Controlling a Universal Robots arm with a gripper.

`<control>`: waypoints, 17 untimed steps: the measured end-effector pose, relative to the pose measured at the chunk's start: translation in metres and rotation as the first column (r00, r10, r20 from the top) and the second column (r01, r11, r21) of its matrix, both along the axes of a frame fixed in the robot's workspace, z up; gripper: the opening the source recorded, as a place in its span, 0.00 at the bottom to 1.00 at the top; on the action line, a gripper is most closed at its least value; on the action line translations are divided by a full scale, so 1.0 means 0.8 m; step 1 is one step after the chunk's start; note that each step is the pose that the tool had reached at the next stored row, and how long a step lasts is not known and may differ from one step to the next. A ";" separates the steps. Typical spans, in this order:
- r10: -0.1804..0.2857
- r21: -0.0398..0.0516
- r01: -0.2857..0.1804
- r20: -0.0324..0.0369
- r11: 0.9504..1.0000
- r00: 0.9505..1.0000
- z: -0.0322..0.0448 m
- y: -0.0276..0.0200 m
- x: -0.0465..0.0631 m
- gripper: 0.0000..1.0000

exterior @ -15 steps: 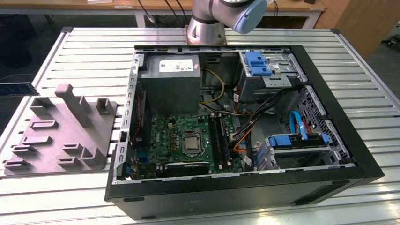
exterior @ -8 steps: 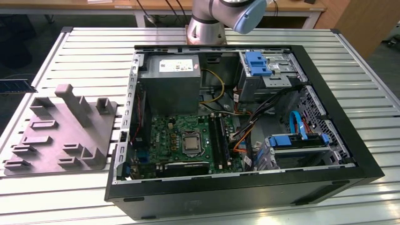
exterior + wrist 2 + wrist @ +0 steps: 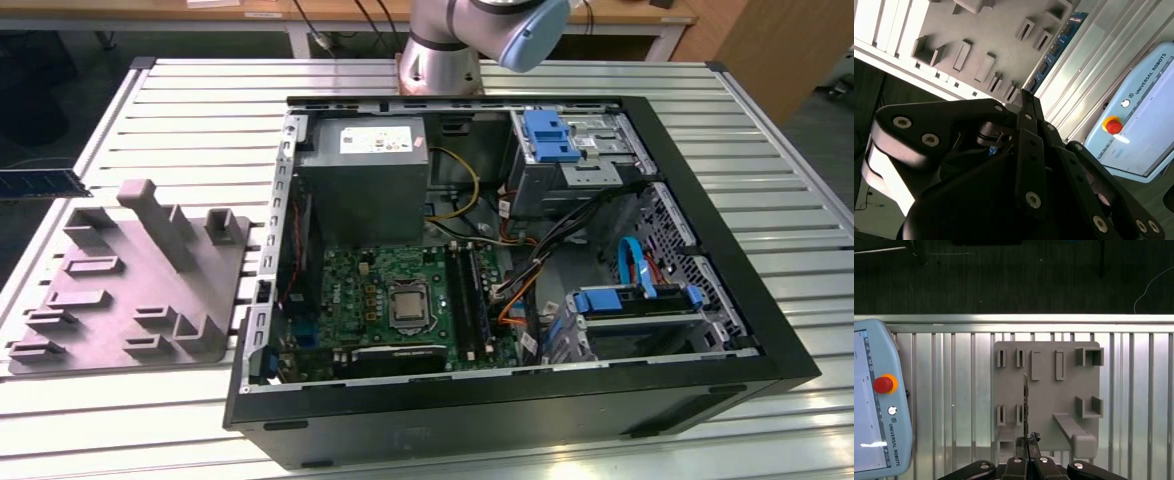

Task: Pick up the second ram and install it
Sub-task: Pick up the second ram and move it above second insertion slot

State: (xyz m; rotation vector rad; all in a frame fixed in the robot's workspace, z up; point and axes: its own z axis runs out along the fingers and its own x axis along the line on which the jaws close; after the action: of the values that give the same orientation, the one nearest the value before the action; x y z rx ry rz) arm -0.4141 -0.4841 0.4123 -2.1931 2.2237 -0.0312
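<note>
The open computer case point(image 3: 534, 410) on the slatted surface point(image 3: 200, 100) holds a green motherboard point(image 3: 387, 290), a grey power supply point(image 3: 363, 180) and blue drive brackets point(image 3: 550, 135). Outside it, the second ram point(image 3: 40, 183) sits at the exterior view's left edge. In the first wrist view the end effector point(image 3: 1027, 441) is clamped on it, edge-on above the grey slotted block point(image 3: 1064, 395), with a teach pendant point(image 3: 874, 400) alongside.
</note>
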 end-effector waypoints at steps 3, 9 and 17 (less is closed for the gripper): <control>0.000 0.000 0.000 0.000 1.000 1.000 -0.0001 0.0000 0.007 0.11; 0.000 0.000 0.000 0.000 1.000 1.000 -0.0001 0.0000 0.023 0.11; 0.000 0.000 0.000 0.000 1.000 1.000 -0.0001 0.0000 0.050 0.11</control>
State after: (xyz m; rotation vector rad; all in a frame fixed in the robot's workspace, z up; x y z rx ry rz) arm -0.3742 -0.4841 0.4123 -2.1930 2.2237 -0.0312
